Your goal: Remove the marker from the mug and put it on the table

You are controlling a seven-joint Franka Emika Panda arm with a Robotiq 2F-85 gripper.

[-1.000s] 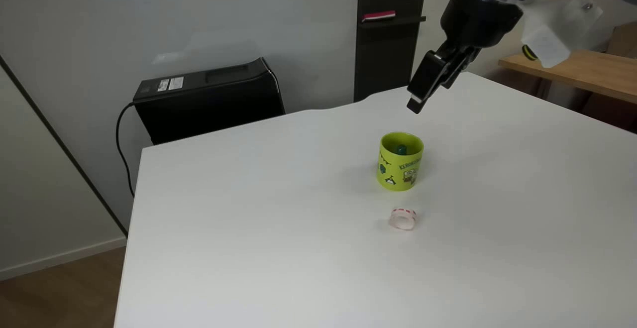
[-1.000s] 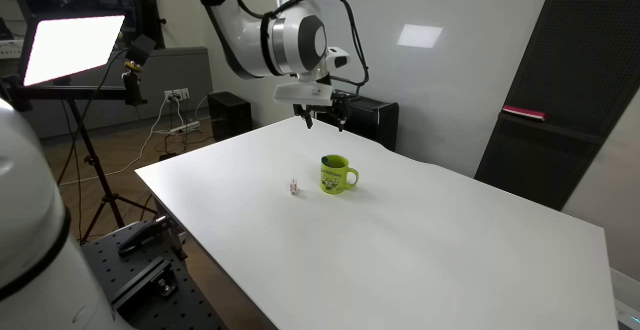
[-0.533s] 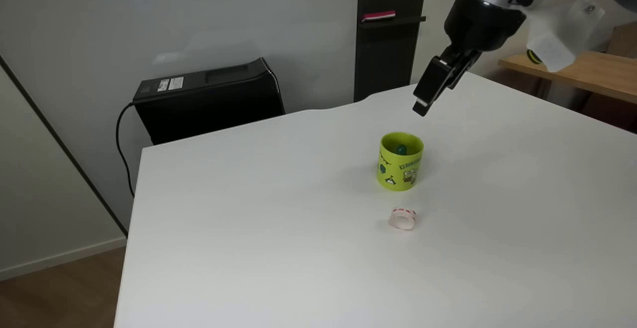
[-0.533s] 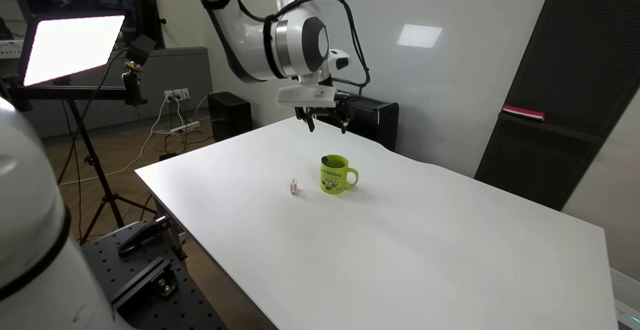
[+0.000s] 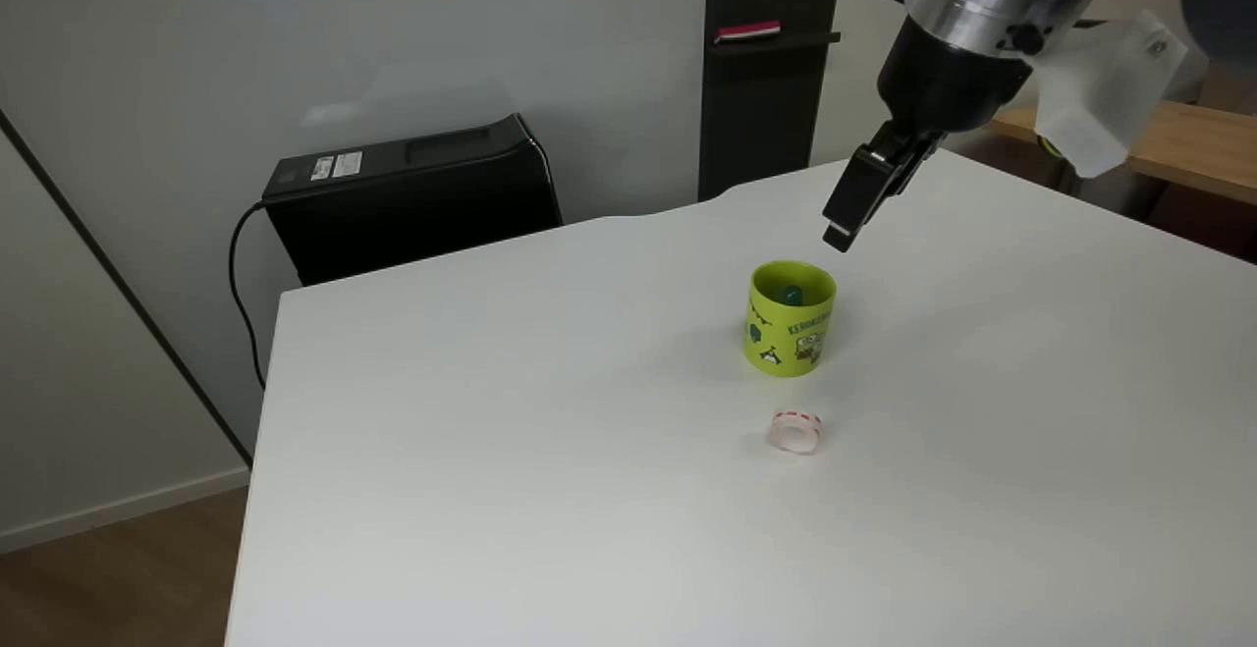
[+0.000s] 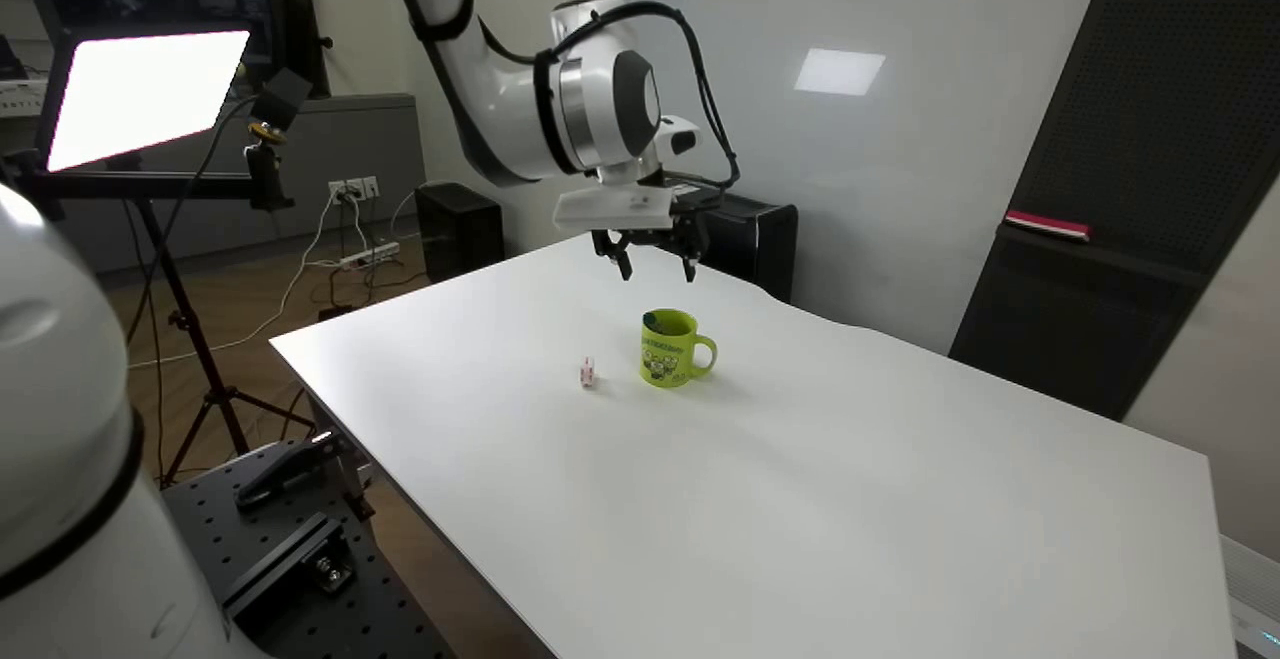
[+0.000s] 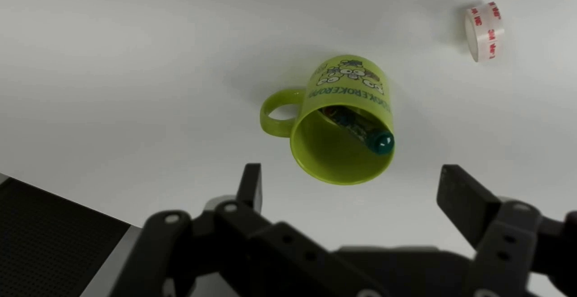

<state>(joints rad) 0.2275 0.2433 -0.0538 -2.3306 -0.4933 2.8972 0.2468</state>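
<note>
The lime-green mug [image 5: 786, 343] stands upright on the white table [image 5: 511, 451] and also shows in an exterior view [image 6: 662, 364] and in the wrist view [image 7: 347, 78]. The dark greenish marker [image 7: 360, 128] leans inside the mug, its teal rounded end at the rim opposite the handle. Only that end shows in both exterior views [image 5: 792, 296] [image 6: 651, 320]; its lower end is in the mug. My gripper [image 7: 351, 167] is open and empty, its fingers [image 7: 250, 184] wide apart. In an exterior view the gripper [image 6: 658, 276] hangs above and behind the mug, touching nothing.
A small roll of clear tape with red print [image 7: 490, 33] stands on the table beside the mug, away from the handle; it shows in both exterior views [image 5: 795, 419] [image 6: 587, 372]. A black box-shaped device [image 5: 422, 225] stands beyond the table's edge. A wooden table [image 5: 1188, 151] is further back.
My gripper has come down towards the mug, and slightly to the right in both exterior views. It stays open. The mug, marker and tape have not moved.
</note>
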